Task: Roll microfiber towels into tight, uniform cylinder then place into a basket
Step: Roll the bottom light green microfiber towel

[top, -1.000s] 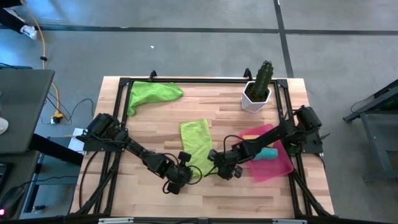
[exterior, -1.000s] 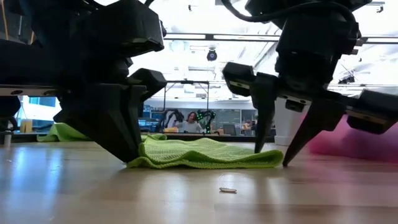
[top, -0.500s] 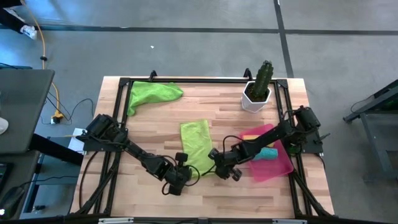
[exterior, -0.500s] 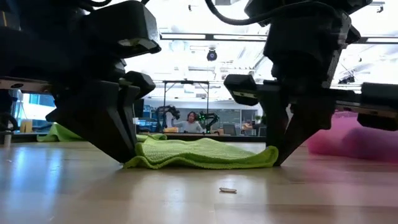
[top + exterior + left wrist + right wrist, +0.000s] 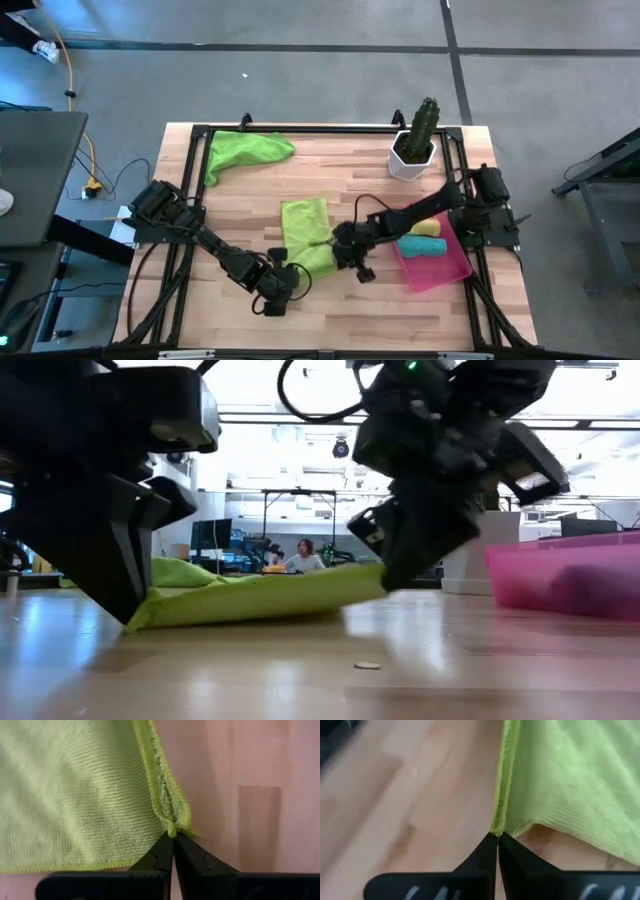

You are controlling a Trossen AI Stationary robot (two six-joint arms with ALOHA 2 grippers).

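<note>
A lime green microfiber towel (image 5: 305, 232) lies mid-table, its far part flat on the wood. Its near edge (image 5: 250, 598) stretches between my two grippers. My left gripper (image 5: 285, 270) is shut on the near left corner and my right gripper (image 5: 342, 246) on the near right corner. A second lime green towel (image 5: 245, 152) lies bunched at the far left. The pink basket (image 5: 450, 268) stands at the right and holds a yellow roll (image 5: 425, 228) and a teal roll (image 5: 422, 247). My left gripper pinches the towel's near left corner (image 5: 173, 826) between its fingertips, slanting down from the near side. That corner sits low, just above the wood (image 5: 140, 616). My right gripper pinches the near right corner (image 5: 496, 829) at the hem, fingers slanting down. This corner is lifted clear of the table (image 5: 372, 576), and the edge runs fairly taut to the other corner.
A white pot with a green cactus (image 5: 415, 148) stands at the far right, behind the basket. A black frame (image 5: 300, 128) runs around the tabletop. Bare wood lies near the front edge, with a small scrap (image 5: 367, 665) on it.
My right gripper has shut on the towel's near right corner, rolled, and gone toward the far edge and the left, lifting that corner. My left gripper has rolled and risen a little. The near edge now slants up from left to right, and the towel has shifted left.
</note>
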